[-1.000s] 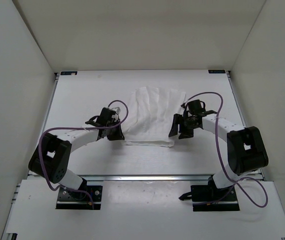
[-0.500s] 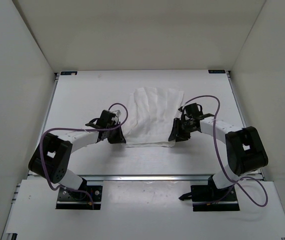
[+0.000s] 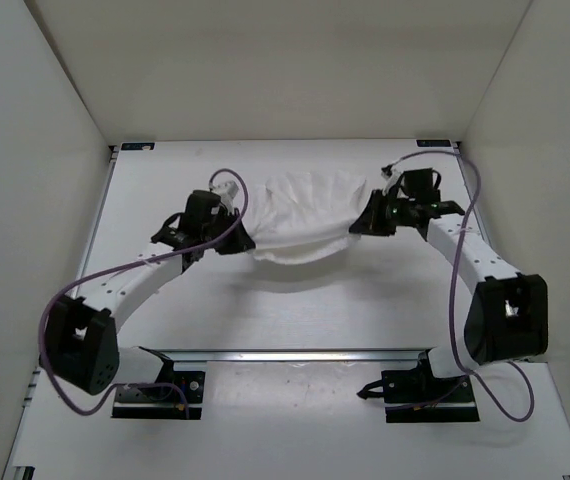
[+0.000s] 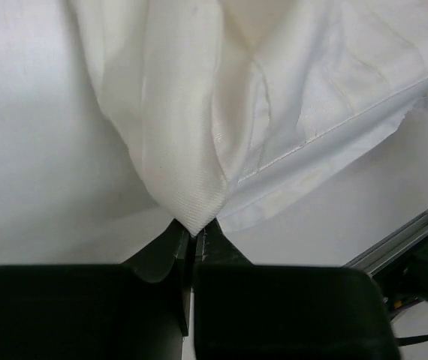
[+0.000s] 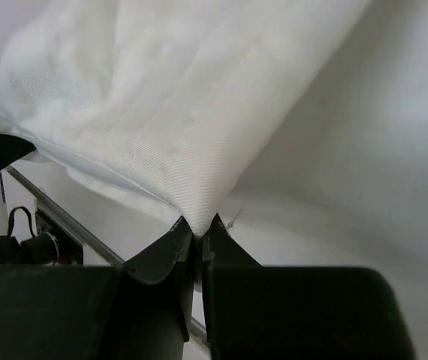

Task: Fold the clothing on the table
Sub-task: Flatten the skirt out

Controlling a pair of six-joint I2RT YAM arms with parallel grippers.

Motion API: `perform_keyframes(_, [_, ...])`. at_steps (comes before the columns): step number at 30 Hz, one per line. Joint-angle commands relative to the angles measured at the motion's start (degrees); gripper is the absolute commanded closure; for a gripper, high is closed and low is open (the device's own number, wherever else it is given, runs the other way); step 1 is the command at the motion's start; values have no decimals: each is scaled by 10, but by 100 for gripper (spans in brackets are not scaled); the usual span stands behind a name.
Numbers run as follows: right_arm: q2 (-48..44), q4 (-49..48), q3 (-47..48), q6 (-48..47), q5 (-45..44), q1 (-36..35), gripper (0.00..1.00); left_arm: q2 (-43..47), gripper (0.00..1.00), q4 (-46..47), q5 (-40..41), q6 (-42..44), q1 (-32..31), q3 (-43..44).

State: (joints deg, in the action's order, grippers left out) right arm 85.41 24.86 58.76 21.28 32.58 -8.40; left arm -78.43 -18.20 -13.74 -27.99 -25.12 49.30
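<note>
The white clothing [image 3: 303, 215] hangs as a sagging band between both grippers above the middle of the table [image 3: 295, 310]. My left gripper [image 3: 246, 236] is shut on its left corner. In the left wrist view the cloth [image 4: 221, 97] comes to a point pinched between the black fingertips [image 4: 196, 234]. My right gripper [image 3: 356, 226] is shut on the right corner. In the right wrist view the fabric [image 5: 161, 105] tapers into the closed jaws [image 5: 199, 229]. The lower edge of the clothing droops toward the table.
White walls enclose the table on the left, right and back. A metal rail [image 3: 295, 353] runs along the near edge, with both arm bases [image 3: 160, 392] in front of it. Small black brackets [image 3: 135, 146] sit at the far corners.
The right gripper has closed on the garment's near right corner. Both arms have lifted their corners and carried them toward the far side, so the cloth now hangs between them.
</note>
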Motion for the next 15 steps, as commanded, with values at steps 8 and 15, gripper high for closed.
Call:
perform_keyframes(8, [-84,3,195,-60,41,9,100,60,100,-39,74,107,37,224])
perform_keyframes(15, [-128,33,186,-62,45,42,100,120,100,-55,65,115,54,191])
